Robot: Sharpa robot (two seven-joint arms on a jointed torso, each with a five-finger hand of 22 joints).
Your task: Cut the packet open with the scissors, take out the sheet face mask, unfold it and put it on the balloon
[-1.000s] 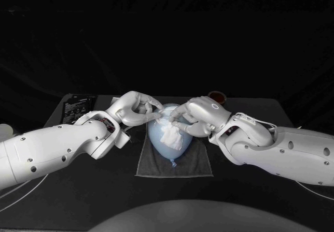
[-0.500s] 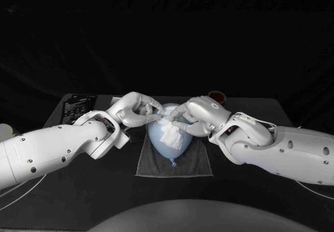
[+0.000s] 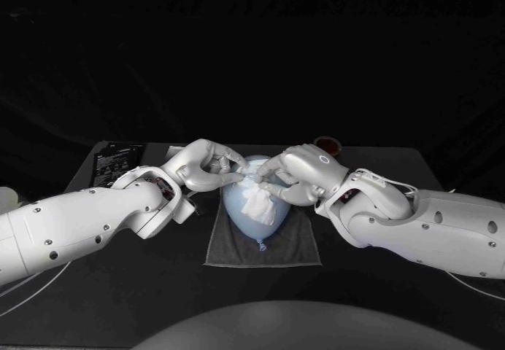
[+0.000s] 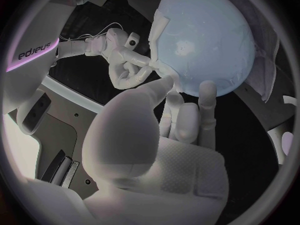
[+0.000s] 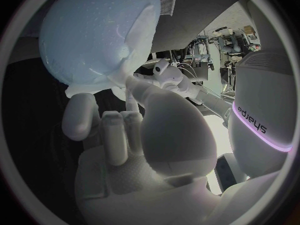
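Gently, with our left hand and right hand both pinching the far edge of the mask, we should spread it evenly over the balloon.

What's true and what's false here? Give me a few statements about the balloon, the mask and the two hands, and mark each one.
1. The balloon lies on a grey towel. True.
2. The balloon's knot points away from the robot. False: the knot is at the near end, toward the robot.
3. The sheet mask lies flat on the table beside the towel. False: it is draped over the balloon, partly folded.
4. The left hand and the right hand both pinch the mask at the balloon's far end. True.
5. The right hand holds scissors. False: its fingers are on the mask.
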